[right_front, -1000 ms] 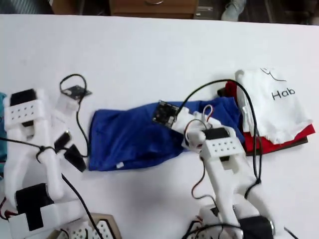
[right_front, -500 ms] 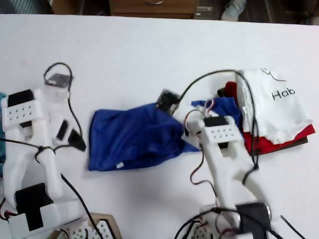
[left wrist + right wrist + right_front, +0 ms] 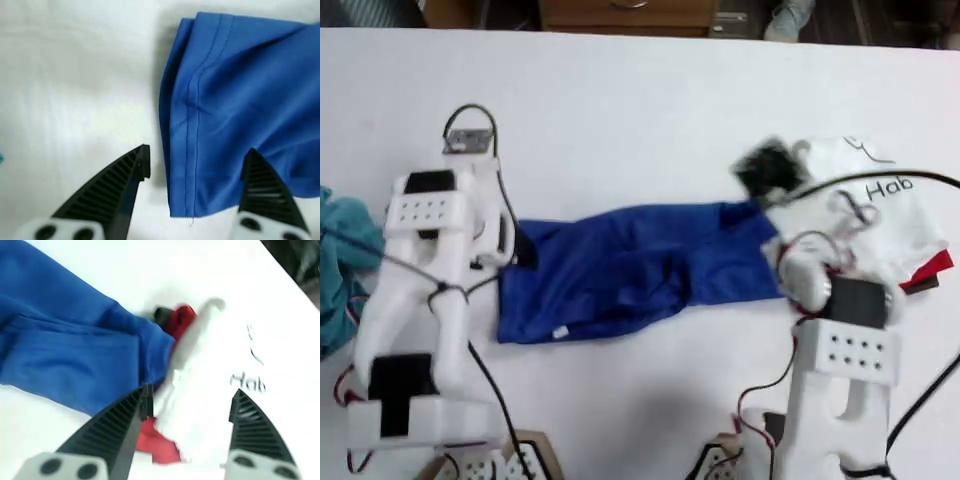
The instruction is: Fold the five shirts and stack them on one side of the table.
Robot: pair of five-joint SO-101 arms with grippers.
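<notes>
A blue shirt lies stretched across the table's middle. My left gripper is open, its fingers straddling the hemmed left corner of the blue shirt; in the high view the left gripper sits at that edge. My right gripper is open above the edge of a folded white shirt, where the blue shirt meets it. The white shirt lies on a red shirt at the right. A teal shirt is bunched at the left edge.
The right arm's base stands near the front right, the left arm's base at the front left, both trailing black cables. A brown drawer unit stands beyond the back edge. Bare white table stretches behind the shirts.
The right arm swung right from the blue shirt's middle to the stack, and the shirt's right end now lies spread out. The left arm moved right onto the shirt's left edge.
</notes>
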